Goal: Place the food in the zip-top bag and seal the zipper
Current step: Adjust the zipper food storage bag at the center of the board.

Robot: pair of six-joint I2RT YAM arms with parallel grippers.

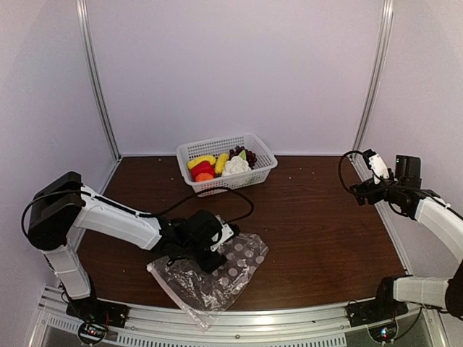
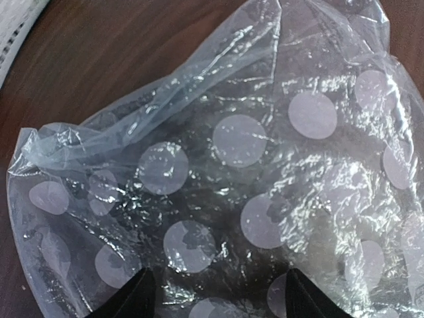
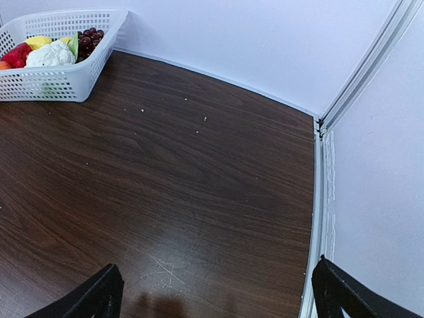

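Observation:
The clear polka-dot zip-top bag [image 1: 217, 271] lies crumpled on the table near the front; it fills the left wrist view [image 2: 238, 165]. Its zipper strip seems to run along the near left edge [image 1: 173, 290]. My left gripper [image 1: 217, 249] is open, hovering just over the bag, fingertips [image 2: 132, 298] wide apart with nothing between them. The food, yellow banana pieces [image 1: 201, 160], red pepper [image 1: 202, 168], orange fruit [image 1: 205, 176], cauliflower [image 1: 236, 166] and grapes [image 1: 243, 152], lies in the white basket [image 1: 195, 150]. My right gripper [image 1: 359, 189] is open and empty, raised at the far right.
The white perforated basket stands at the back centre, also in the right wrist view [image 3: 66, 83]. The left arm's own black cable [image 1: 242, 196] loops above the table between basket and arm. White walls and metal rails [image 3: 318, 218] border the table.

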